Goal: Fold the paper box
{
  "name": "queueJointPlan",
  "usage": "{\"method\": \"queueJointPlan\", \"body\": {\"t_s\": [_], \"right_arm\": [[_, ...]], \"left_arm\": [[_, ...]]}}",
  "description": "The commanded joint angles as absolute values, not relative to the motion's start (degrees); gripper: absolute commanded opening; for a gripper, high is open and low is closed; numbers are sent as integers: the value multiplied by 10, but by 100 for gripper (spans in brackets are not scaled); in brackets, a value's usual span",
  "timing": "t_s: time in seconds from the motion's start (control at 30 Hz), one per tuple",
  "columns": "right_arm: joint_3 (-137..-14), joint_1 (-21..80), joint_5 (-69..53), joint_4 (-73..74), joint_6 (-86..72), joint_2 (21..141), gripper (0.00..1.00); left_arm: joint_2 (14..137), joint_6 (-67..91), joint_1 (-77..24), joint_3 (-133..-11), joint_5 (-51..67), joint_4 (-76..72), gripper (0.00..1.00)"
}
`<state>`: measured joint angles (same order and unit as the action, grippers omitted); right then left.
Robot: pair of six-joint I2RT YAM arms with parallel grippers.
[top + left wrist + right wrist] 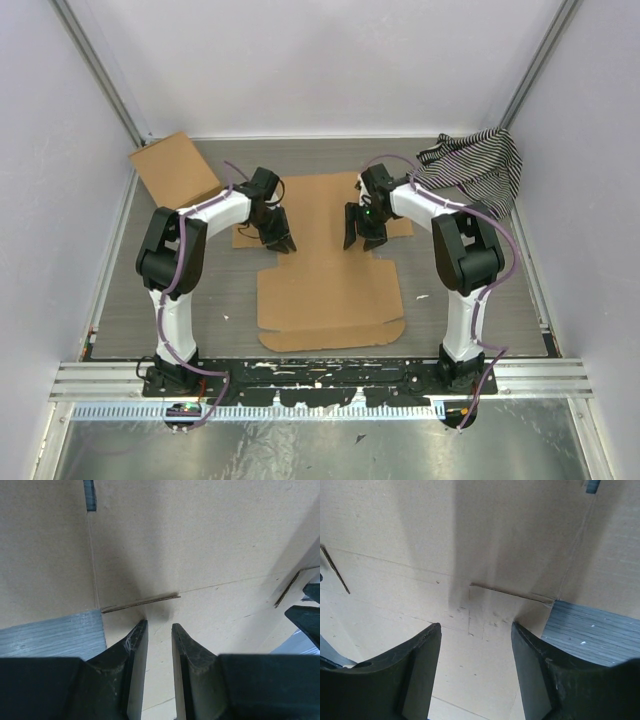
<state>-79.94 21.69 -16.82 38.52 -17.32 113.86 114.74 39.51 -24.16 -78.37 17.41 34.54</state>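
Top view, paper box (pixel 325 290): lying flat and unfolded on the table (pixel 480 290).
Top view, arms: left gripper (pixel 281 240) and right gripper (pixel 357 236) over the paper box's far half, left and right sides.
Left wrist, left gripper (pixel 159 626): fingers narrowly parted, empty, above a paper box (pixel 200 540) slit.
Right wrist, right gripper (pixel 476 627): spread wide, empty, above a paper box (pixel 495 530) slit.
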Motion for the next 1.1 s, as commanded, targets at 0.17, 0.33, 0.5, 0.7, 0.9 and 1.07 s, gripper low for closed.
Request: {"method": "queueJointPlan", "body": {"t_s": [0.17, 0.33, 0.5, 0.7, 0.9, 1.07], "right_arm": [[-876, 211, -106, 415, -166, 1076, 64], [-921, 177, -51, 424, -164, 1052, 64], [-935, 141, -31, 421, -156, 1060, 64], [-927, 123, -37, 406, -154, 1063, 64], [-919, 119, -53, 392, -166, 1062, 64], [-914, 117, -58, 389, -167, 1063, 64]], "left_arm": [[1141, 337, -233, -911, 98, 468, 37], [1175, 308, -204, -1064, 42, 541, 39], [1256, 303, -172, -1201, 5, 593, 39], [1372, 309, -162, -1359, -16, 632, 39], [1413, 323, -160, -1404, -37, 601, 39], [1428, 333, -159, -1405, -44, 560, 40]]}}
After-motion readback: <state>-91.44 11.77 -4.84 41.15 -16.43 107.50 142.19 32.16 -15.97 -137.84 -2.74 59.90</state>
